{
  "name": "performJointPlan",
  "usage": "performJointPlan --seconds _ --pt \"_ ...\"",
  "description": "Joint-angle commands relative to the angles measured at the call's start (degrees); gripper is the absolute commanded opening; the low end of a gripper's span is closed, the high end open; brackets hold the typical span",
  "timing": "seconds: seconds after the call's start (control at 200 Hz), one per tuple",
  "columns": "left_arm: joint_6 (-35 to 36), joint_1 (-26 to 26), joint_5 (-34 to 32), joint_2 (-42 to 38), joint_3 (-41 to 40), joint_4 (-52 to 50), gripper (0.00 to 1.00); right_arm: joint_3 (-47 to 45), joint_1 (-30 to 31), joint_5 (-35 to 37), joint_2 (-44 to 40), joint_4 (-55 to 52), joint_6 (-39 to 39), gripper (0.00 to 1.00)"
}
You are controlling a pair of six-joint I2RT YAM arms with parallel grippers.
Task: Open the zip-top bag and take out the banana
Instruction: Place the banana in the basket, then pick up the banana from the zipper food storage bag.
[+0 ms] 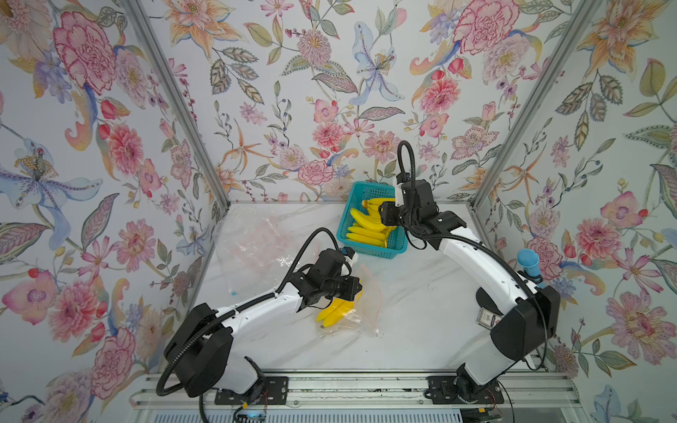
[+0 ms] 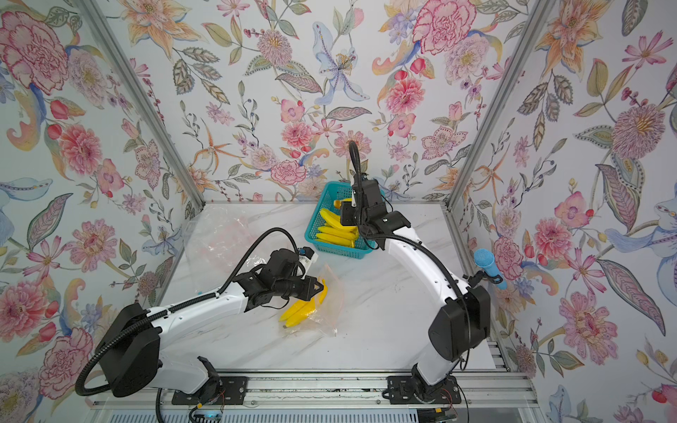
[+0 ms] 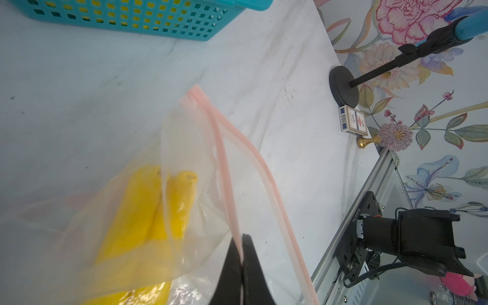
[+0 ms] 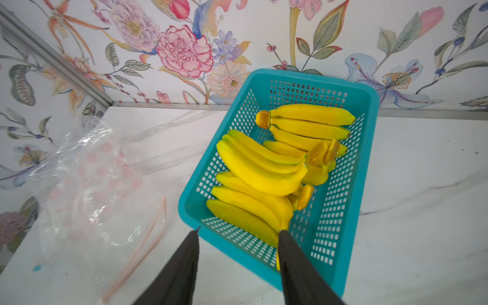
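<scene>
Clear plastic with a pink zip strip makes up the zip-top bag [image 3: 190, 148], which lies on the white marble-pattern tabletop [image 1: 421, 311] in front of the left arm, towards the near middle. The banana [image 3: 140, 206], a small yellow bunch, is inside the bag and shows through the film in both top views [image 1: 335, 311] [image 2: 298, 311].

The left fingers [image 3: 232, 264] are pressed together on one lip of the zip strip [image 3: 224, 169], lifting it off the tabletop. The other lip [image 3: 264, 163] stands apart from it, so the mouth of the bag gapes.

The right fingers [image 4: 182, 264] hang over the near end of the teal basket [image 4: 311, 75] at the back of the tabletop, spread apart with nothing between them. One fingertip overlaps the stem end of the nearest bunch in the right wrist view; contact cannot be confirmed. Several bunches of bananas [image 4: 258, 169] lie in the basket.

An empty bag [image 1: 252, 238] lies at the rear left, well apart from the held bag.

Along the right edge of the tabletop stand a blue microphone [image 1: 527, 260] on a round black base [image 3: 343, 84], a small card box [image 3: 353, 120] just beside the base, and a brass knob [image 3: 365, 142] next to the box.
</scene>
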Motion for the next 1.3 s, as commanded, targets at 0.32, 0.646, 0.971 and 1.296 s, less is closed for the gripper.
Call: performJointPlan --seconds 0.32,0.646,0.971,1.296 --pt "0.2 0.8 -5.3 -2.2 3.2 -4.1 0.0 -23.7 10.2 -9.3 -21.8 -6.2 7.2 0.51" --pt "-3.2 1.0 -7.0 -1.8 3.5 -3.1 0.0 -30.1 18.1 -10.0 -17.8 -4.2 14.4 0.44" --pt "-6.3 1.0 -9.4 -4.1 1.9 -3.1 0.0 -36.9 18.0 -10.9 -16.4 2.3 15.6 0.38" --pt "-10.3 -0.1 -8.5 -5.2 0.4 0.0 0.0 -41.0 16.6 -14.0 -12.9 12.5 15.8 0.38"
